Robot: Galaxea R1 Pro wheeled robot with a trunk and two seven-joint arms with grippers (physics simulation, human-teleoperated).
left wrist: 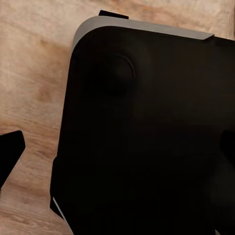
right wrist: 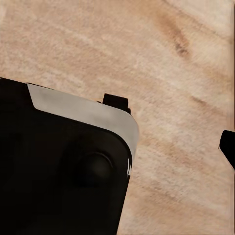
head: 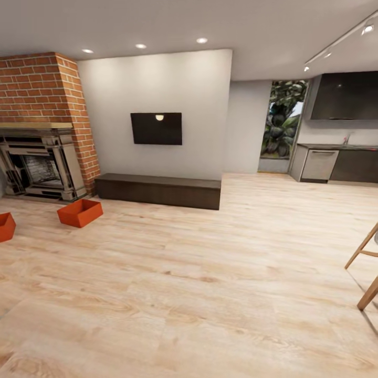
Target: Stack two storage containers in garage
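Note:
Two orange-red storage containers sit on the light wood-plank floor (head: 210,294) of the living room, in front of the brick fireplace (head: 42,157). One container (head: 80,212) stands whole in the head view at the left. The other container (head: 5,226) is cut off by that view's left edge. Both are far from me. In the left wrist view one dark fingertip (left wrist: 11,155) shows at the picture's edge, over the planks. In the right wrist view one dark fingertip (right wrist: 229,147) likewise sits at the edge. Each finger stands far out from the middle, with nothing held.
A long dark low bench (head: 157,190) runs along the white wall under the black TV (head: 156,128). A kitchen counter (head: 336,163) is at the far right, and wooden chair legs (head: 365,268) stand near right. My black base (left wrist: 147,137) (right wrist: 58,171) shows below both wrists.

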